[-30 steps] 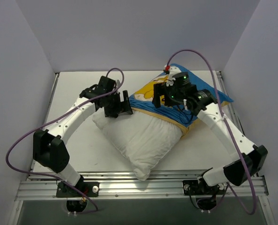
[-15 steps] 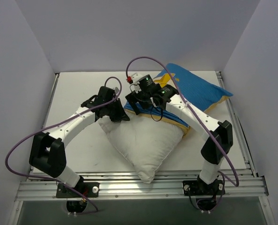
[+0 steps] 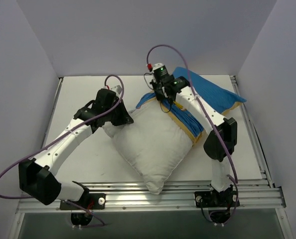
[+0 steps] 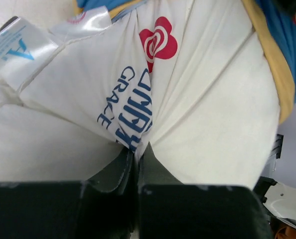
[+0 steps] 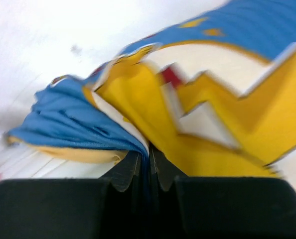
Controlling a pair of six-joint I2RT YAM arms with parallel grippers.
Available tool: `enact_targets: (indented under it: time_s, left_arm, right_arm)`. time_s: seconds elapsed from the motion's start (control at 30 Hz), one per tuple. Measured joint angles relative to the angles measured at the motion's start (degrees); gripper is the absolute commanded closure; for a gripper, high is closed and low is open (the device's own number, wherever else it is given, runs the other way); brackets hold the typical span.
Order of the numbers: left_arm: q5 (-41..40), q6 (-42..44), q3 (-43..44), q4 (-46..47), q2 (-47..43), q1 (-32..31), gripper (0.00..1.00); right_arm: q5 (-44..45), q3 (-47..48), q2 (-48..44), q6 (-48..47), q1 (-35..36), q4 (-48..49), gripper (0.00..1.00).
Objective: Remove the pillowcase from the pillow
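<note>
The pillowcase (image 3: 218, 89) is being seen largely peeled off. In the overhead view it is lying bunched along the upper right edge of the pillow (image 3: 150, 144) and trailing flat toward the upper right of the frame, with yellow lining being exposed at its gathered mouth. Most of the pillow, in the centre of the frame, is being shown bare and white. Only its upper right side is being covered, and how deep that side is sitting inside cannot be told. The mouth is being pinched by the right gripper (image 5: 149, 154), whose fingers are being pressed together on a fold of blue fabric just above the pillow's top corner. The pillow itself is being anchored by the left gripper (image 4: 136, 149), whose fingers are being pressed together on white fabric at the left corner, beside a printed label (image 4: 133, 107) and a small sewn tag (image 4: 18, 45). The task is being judged well past halfway. What is being left to do is drawing the last covered side out of the mouth, so that pillow and pillowcase are lying apart on the table (image 3: 73, 87).
</note>
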Motion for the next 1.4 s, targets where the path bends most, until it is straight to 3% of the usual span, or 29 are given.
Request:
enact_targets:
  time_s: [0.17, 0.33, 0.47, 0.6, 0.67, 0.7, 0.73, 0.8, 0.83, 0.87, 0.97, 1.1, 1.27, 1.4]
  left_arm:
    - [-2.16, -0.11, -0.79, -0.81, -8.52, 0.7, 0.98]
    - [0.22, -0.11, -4.13, -2.32, -16.81, 7.82, 0.98]
    - [2.78, 1.18, -5.49, -5.44, -19.15, 12.72, 0.98]
    - [4.07, 3.17, -5.49, -6.19, -17.77, 15.45, 0.98]
    - [4.02, 4.31, -4.46, -6.19, -14.43, 16.92, 0.98]
    - [4.0, 4.94, -3.02, -6.56, -11.56, 17.55, 0.92]
    - [3.98, 5.75, -0.76, -7.19, -8.39, 18.05, 0.8]
    - [3.15, 7.78, 4.63, -7.78, -1.66, 18.64, 0.49]
    - [1.92, 8.74, 7.26, -8.5, 0.74, 18.45, 0.29]
    - [0.0, 9.79, 9.6, -8.92, 2.4, 17.88, 0.21]
    - [-6.01, 13.4, 15.47, -10.1, 3.41, 12.52, 0.05]
    - [-12.59, 20.11, 17.33, -8.66, -0.33, -2.43, 0.04]
    - [-21.64, 32.06, 9.03, -3.61, -6.29, -22.8, 0.06]
    - [-27.54, 39.01, 2.34, -2.25, -5.38, -31.36, 0.06]
  right_arm:
    - [-2.69, 10.95, 5.51, 8.81, -10.82, -6.34, 1.0]
    - [-9.9, 18.49, 9.16, 17.97, -19.61, -14.4, 1.0]
    - [-16.33, 18.73, 9.22, 22.69, -22.32, -17.92, 1.0]
    - [-21.33, 15.37, 8.72, 22.29, -22.45, -13.97, 1.0]
    - [-22.77, 11.85, 7.93, 21.73, -22.23, -9.55, 0.91]
    - [-22.86, 10.14, 7.52, 21.35, -22.01, -7.41, 0.86]
    - [-22.84, 8.74, 7.06, 20.87, -21.84, -5.29, 0.73]
    - [-22.36, 5.88, 5.55, 19.98, -21.44, -0.92, 0.63]
    - [-21.97, 4.96, 4.7, 19.56, -21.31, 0.33, 0.55]
    - [-21.57, 3.74, 3.52, 19.1, -21.22, 1.55, 0.51]
    - [-20.11, -0.48, -1.55, 18.16, -21.14, 4.35, 0.33]
    - [-18.05, -9.16, -12.83, 17.33, -21.27, 7.56, 0.14]
    - [-17.29, -18.45, -25.94, 16.96, -21.29, 9.33, 0.05]
    - [-17.18, -27.74, -33.99, 16.55, -21.14, 10.19, 0.03]
